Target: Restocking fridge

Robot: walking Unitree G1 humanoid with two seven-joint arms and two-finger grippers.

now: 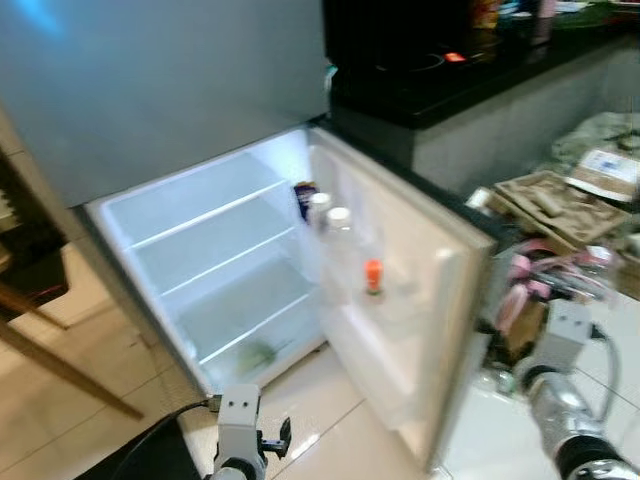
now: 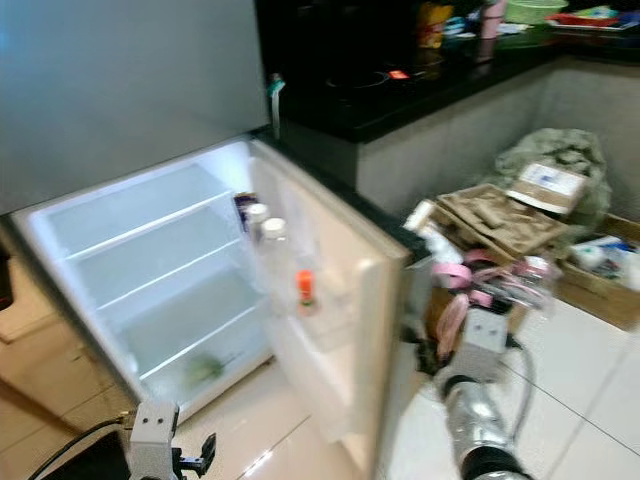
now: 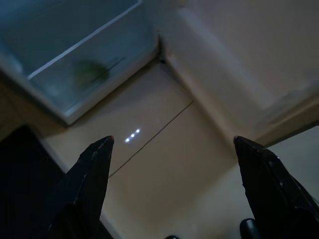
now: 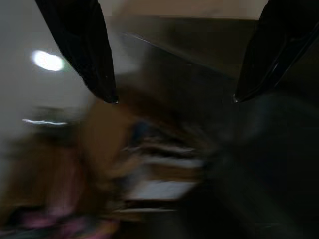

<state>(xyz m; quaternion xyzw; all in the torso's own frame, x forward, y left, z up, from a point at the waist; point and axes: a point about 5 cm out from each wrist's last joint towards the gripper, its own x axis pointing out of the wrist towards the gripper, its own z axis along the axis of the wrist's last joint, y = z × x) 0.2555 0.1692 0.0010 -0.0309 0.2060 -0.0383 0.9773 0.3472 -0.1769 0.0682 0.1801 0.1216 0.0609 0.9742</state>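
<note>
The fridge's lower compartment [image 1: 215, 270] stands open and lit, its glass shelves bare. A green item [image 1: 255, 353] lies on its floor, also seen as the green item [image 3: 89, 72] in the left wrist view. The open door [image 1: 420, 290] carries two white-capped bottles [image 1: 338, 220], a dark can [image 1: 305, 195] and a small orange-capped bottle [image 1: 373, 277]. My left gripper [image 3: 172, 140] is open and hangs low over the floor tiles before the fridge. My right gripper [image 4: 173, 98] is open with nothing between its fingers, beyond the door's outer edge; its view is blurred.
A black countertop [image 1: 450, 85] runs behind the door. Cardboard boxes [image 1: 550, 200] and pink clutter [image 1: 535, 275] crowd the floor to the right, near my right arm [image 1: 565, 400]. Wooden furniture legs [image 1: 50, 360] stand at the left. Tiled floor [image 1: 330, 400] lies before the fridge.
</note>
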